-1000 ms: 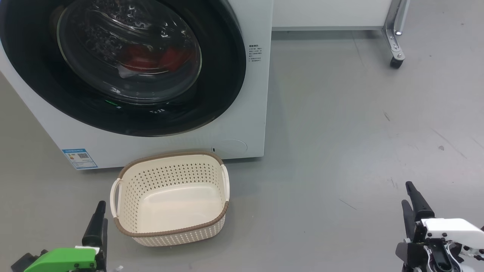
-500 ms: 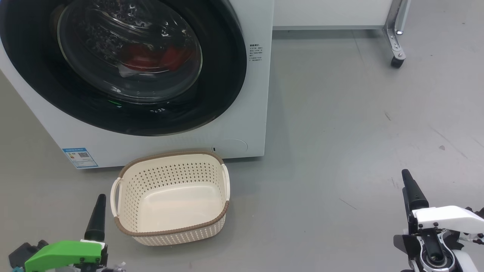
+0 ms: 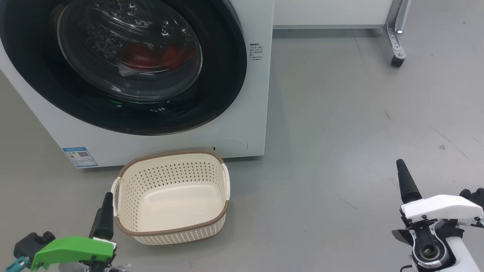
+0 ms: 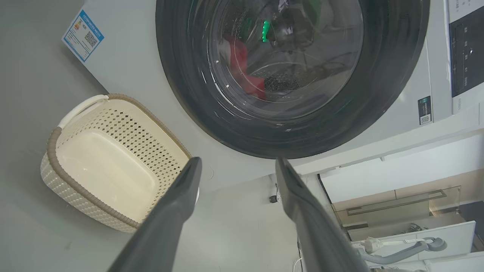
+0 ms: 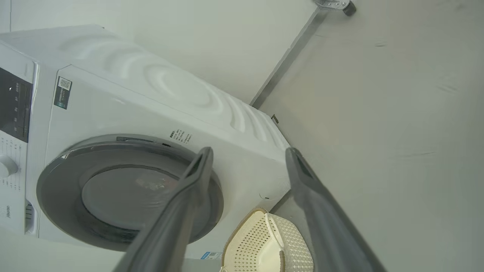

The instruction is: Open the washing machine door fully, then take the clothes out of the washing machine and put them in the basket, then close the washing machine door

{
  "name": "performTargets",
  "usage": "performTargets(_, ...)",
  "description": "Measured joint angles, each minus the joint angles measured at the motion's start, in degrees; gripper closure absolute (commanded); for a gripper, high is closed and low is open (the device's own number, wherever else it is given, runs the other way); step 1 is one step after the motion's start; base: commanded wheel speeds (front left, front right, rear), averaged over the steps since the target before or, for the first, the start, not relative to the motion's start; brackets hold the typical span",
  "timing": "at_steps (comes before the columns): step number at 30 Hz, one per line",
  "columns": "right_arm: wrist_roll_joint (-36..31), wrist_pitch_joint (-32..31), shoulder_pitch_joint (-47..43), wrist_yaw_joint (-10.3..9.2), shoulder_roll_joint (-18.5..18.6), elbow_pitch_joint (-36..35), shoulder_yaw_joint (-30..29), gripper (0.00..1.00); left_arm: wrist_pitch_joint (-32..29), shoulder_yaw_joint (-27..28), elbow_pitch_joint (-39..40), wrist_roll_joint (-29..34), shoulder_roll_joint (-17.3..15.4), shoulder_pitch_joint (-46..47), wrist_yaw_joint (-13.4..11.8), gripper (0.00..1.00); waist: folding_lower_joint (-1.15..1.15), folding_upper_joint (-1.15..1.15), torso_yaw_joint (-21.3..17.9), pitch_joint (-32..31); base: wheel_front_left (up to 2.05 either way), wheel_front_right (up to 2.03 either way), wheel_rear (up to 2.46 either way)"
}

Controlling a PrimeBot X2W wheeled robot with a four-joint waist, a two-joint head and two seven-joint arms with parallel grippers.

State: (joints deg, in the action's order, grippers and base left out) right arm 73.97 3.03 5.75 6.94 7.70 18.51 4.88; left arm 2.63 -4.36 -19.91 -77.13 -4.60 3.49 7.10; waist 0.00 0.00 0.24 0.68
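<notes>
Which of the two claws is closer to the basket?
The left gripper, with the green cover: it sits close beside the basket, while the white-covered right gripper is far off across the floor.

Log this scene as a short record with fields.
door: shut on the washer
clothes: red, inside the drum, seen through the glass
basket: empty, on the floor before the washer
left jaws: open, empty, low beside the basket
right jaws: open, empty, over the floor right of the basket
task: no step done yet
</notes>
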Motion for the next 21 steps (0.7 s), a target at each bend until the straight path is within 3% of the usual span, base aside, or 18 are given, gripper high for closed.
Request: performTargets(21,-19.44,3.93,4.08,-0.6,3.63,3.88,7.97,0.0,4.11,-2.07,-0.99,20.82,-1.96,1.24,0.0,0.0,0.0,0.0,0.08,0.15,0.0,0.0,0.0)
